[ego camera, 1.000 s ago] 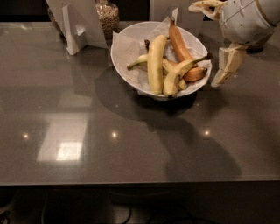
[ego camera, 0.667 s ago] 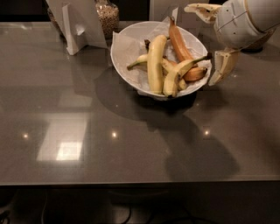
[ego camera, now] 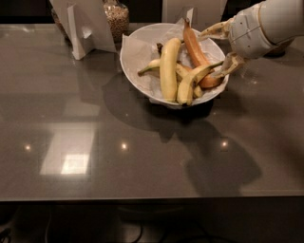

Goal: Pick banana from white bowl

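The white bowl (ego camera: 129, 57), lined with crinkled white paper, stands at the back middle of the dark table. It holds several bananas: a long yellow one (ego camera: 168, 69), a brownish-orange one (ego camera: 194, 50) and a shorter yellow one (ego camera: 191, 81). My gripper (ego camera: 220, 49) comes in from the upper right and is open. One finger (ego camera: 213, 32) is over the bowl's far right rim. The other finger (ego camera: 229, 65) is by the near right rim, close to the tip of the shorter banana and the brown banana's end. It holds nothing.
A white folded card stand (ego camera: 84, 24) and a jar of grains (ego camera: 117, 16) stand behind the bowl to the left. Another white stand (ego camera: 192, 9) is at the back. A dark object (ego camera: 281, 48) sits behind my arm at the right.
My gripper has moved left from beside the bowl to its right rim, the fingers now reaching over the bananas' right ends. The bowl and bananas have not moved.
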Action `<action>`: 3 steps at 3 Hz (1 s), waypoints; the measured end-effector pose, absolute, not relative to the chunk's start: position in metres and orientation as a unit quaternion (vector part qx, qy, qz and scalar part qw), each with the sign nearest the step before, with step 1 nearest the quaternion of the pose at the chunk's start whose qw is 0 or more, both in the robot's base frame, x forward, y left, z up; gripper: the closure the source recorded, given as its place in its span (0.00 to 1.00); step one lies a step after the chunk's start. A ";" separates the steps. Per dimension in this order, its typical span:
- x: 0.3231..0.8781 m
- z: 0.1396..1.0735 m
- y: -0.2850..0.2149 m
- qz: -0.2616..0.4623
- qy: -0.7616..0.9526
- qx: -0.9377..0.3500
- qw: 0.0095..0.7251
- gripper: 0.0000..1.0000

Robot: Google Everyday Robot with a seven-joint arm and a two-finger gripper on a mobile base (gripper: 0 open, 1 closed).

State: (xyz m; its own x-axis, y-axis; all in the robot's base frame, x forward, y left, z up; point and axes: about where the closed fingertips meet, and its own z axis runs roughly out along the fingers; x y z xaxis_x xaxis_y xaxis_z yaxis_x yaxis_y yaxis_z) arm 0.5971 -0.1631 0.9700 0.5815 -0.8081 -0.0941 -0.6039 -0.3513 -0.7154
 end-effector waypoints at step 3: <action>0.587 0.923 -0.152 -0.089 0.435 -0.823 0.354 0.45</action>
State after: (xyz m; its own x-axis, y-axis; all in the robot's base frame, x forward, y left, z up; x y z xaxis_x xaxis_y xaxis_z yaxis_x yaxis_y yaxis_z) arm 0.5869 -0.1523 0.9228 0.6065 -0.7785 -0.1616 -0.6525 -0.3711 -0.6607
